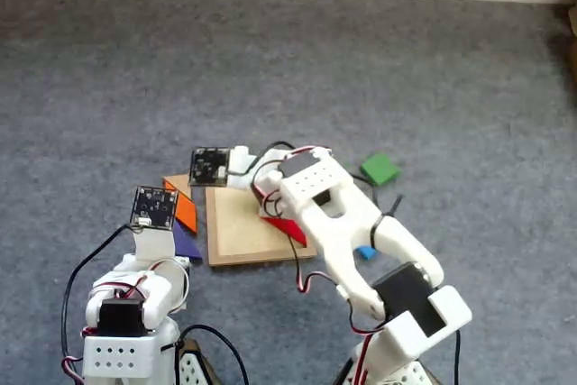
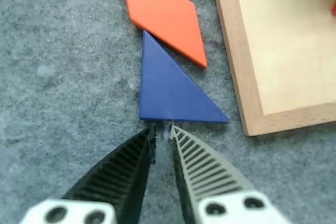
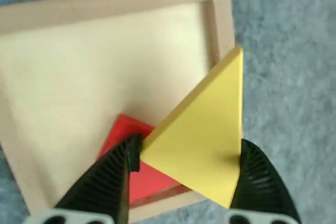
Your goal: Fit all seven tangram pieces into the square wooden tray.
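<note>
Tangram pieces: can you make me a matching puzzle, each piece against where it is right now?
1 yellow triangle
2 red piece
3 blue triangle
4 green piece

a lying in the tray
b alone on the carpet, apart from the tray
c gripped by the right end effector
d on the carpet at the left end effector's tips

Pairs: 1-c, 2-a, 3-d, 4-b

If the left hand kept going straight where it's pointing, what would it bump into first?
Most likely the blue triangle: the tips of the left hand sit at its edge. The orange piece lies beyond. Whether the tips are low enough to touch it is hard to tell.
</note>
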`<act>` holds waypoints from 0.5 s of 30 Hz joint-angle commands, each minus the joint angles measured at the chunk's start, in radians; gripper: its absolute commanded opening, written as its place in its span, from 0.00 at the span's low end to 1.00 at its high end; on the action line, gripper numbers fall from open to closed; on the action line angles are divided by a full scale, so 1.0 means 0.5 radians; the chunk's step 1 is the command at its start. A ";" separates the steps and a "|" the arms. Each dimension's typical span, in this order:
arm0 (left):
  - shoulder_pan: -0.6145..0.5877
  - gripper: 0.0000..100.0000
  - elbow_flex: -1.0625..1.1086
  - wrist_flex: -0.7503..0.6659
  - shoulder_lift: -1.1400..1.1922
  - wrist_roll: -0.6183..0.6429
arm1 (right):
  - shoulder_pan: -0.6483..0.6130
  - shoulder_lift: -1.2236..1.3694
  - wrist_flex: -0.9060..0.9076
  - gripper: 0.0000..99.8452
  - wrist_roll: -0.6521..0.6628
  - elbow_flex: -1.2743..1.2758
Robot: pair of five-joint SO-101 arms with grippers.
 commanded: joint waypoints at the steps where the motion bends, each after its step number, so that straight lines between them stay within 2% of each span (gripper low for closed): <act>1: 0.002 0.07 0.041 0.006 -0.094 0.009 | -0.094 -0.020 -0.032 0.15 0.018 -0.106; 4: 0.002 0.07 0.041 0.006 -0.094 0.009 | -0.115 -0.011 -0.032 0.18 0.012 -0.106; 9: 0.002 0.07 0.041 0.006 -0.094 0.009 | -0.112 -0.029 -0.032 0.32 -0.258 -0.109; 15: 0.002 0.07 0.041 0.006 -0.094 0.009 | -0.103 -0.167 -0.029 0.34 -0.264 -0.097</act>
